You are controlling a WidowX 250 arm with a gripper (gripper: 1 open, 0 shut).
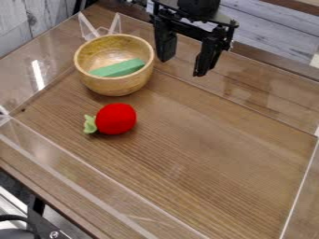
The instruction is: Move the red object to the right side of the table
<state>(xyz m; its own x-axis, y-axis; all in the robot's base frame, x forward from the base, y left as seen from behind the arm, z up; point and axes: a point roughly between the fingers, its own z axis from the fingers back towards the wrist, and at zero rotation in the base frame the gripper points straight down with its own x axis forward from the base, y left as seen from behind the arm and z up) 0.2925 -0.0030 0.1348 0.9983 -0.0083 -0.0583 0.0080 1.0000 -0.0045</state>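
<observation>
A red object [116,119], round like a plush tomato with a small green leaf on its left, lies on the wooden table [212,149] left of centre. My gripper [182,53] hangs at the top centre, pointing down, well above and to the right of the red object. Its two black fingers [203,61] stand apart with nothing between them.
A wooden bowl [115,64] with a green thing [117,68] inside stands at the back left, just left of the gripper. Clear plastic walls [305,187] ring the table on all sides. Bare wood spreads across the right half.
</observation>
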